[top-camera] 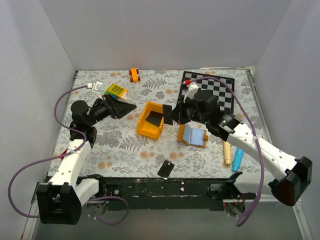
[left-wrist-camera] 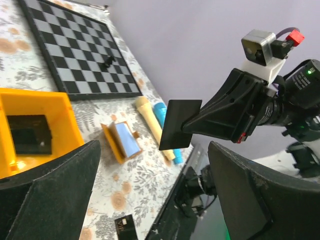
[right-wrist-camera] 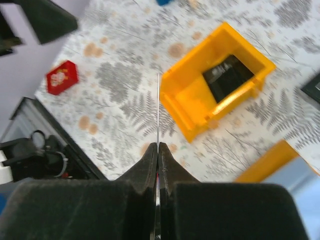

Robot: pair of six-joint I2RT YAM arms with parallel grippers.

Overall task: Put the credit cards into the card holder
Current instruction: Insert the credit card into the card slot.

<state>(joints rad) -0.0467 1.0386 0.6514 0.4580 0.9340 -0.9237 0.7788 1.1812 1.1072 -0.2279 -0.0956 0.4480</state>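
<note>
My right gripper (top-camera: pixel 175 115) is shut on a black credit card (top-camera: pixel 168 114) and holds it upright in the air between the yellow bin and the card holder. The right wrist view shows this card edge-on (right-wrist-camera: pixel 158 107) between the closed fingers (right-wrist-camera: pixel 158 146); the left wrist view shows its flat face (left-wrist-camera: pixel 179 125). The tan card holder (top-camera: pixel 194 135) lies open on the table with its pale blue inside up (left-wrist-camera: pixel 122 142). A second card (top-camera: pixel 155 118) lies in the yellow bin, and a third (top-camera: pixel 166 169) lies near the front edge. My left gripper (top-camera: pixel 127 107) is open and empty (left-wrist-camera: pixel 155 148), left of the bin.
The yellow bin (top-camera: pixel 145 127) stands mid-table. A chequered board (top-camera: pixel 212 90) lies at the back right. A wooden stick (top-camera: pixel 227 152) and a blue cylinder (top-camera: pixel 238 159) lie right of the card holder. An orange toy (top-camera: pixel 134 75) and a yellow-green block (top-camera: pixel 116 90) sit at the back.
</note>
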